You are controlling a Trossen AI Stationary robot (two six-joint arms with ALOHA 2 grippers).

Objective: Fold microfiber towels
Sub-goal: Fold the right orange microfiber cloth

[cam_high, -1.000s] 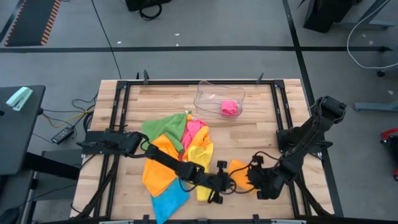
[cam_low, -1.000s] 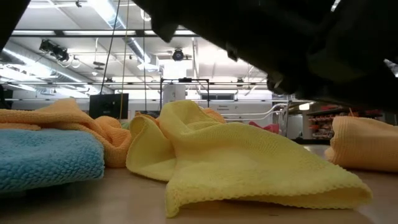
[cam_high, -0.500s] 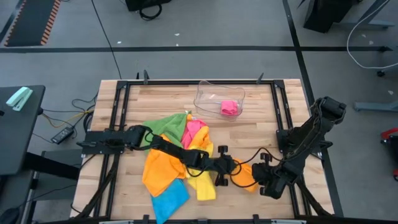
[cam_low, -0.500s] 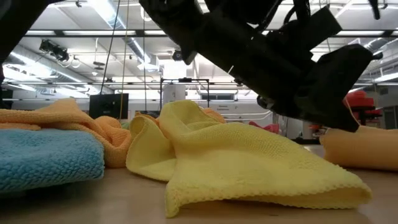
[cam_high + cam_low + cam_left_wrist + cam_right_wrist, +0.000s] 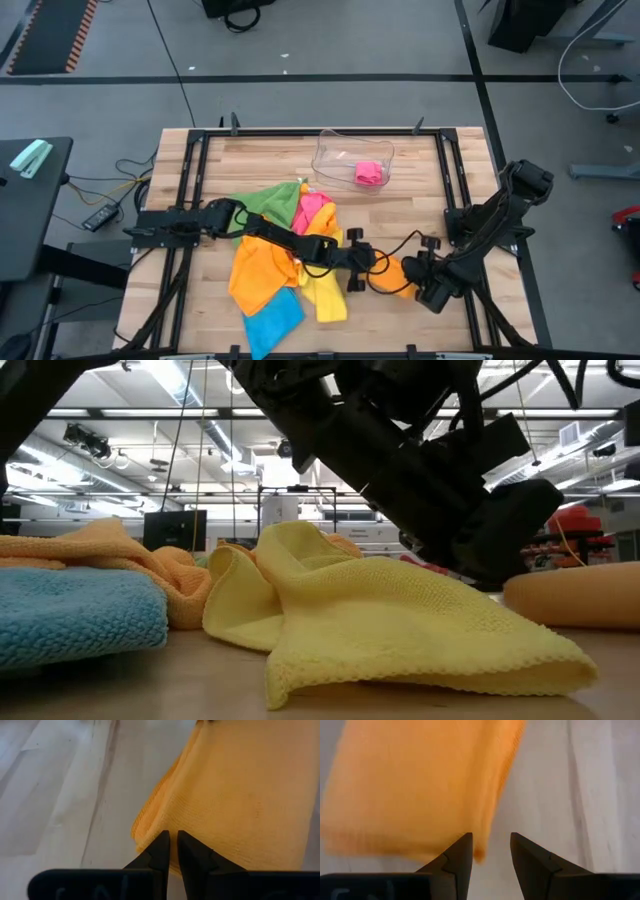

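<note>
High view: left gripper (image 5: 372,279), closed, and right gripper (image 5: 412,284), parted, flank the folded orange microfiber towel (image 5: 391,276), probably awaiting a final smoothing press.

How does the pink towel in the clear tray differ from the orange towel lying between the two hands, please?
The pink towel sits inside the clear tray at the table's far side; the orange towel lies on bare wood near the front. The pink one looks like a small compact bundle, while the orange one is a broader, flatter fold. No hand is near the pink towel; the left hand and right hand flank the orange one. Both are plain bright cloths.
</note>
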